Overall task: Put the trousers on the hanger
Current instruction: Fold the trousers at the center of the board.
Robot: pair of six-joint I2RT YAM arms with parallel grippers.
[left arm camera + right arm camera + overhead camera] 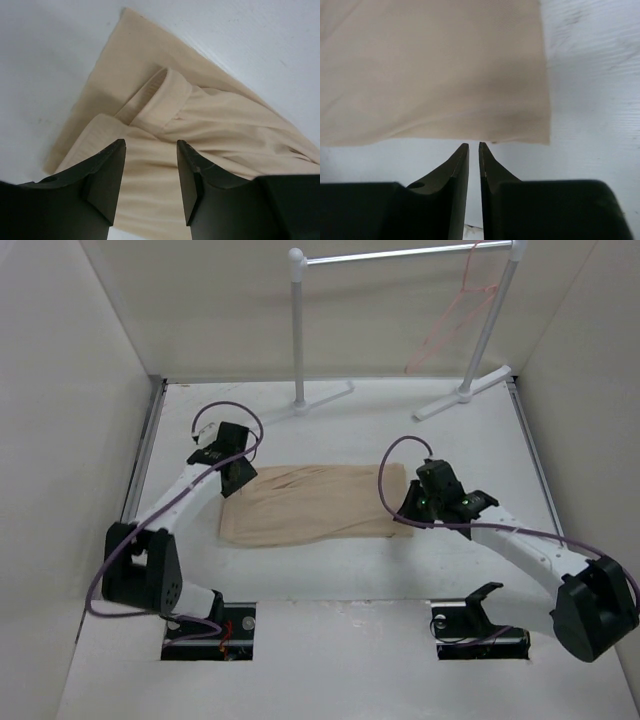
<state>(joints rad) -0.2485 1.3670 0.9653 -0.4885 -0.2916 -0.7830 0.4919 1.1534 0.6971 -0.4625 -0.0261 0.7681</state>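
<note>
The tan trousers point(315, 502) lie folded flat on the table's middle. The pink wire hanger point(455, 320) hangs from the rack's bar at the back right. My left gripper point(233, 483) is open at the trousers' left end. In the left wrist view its fingers point(107, 170) straddle the fabric point(210, 125) just below the waistband fold point(162, 97), holding nothing. My right gripper point(405, 510) is at the trousers' right end. In the right wrist view it point(474, 146) is shut to a thin slit, its tips at the hem edge point(445, 90), with nothing between them.
A white tubular garment rack point(298, 330) with a metal bar stands at the back, its feet point(460, 395) on the table. White walls close in left, right and back. Two cut-outs with arm bases point(215, 625) are at the near edge.
</note>
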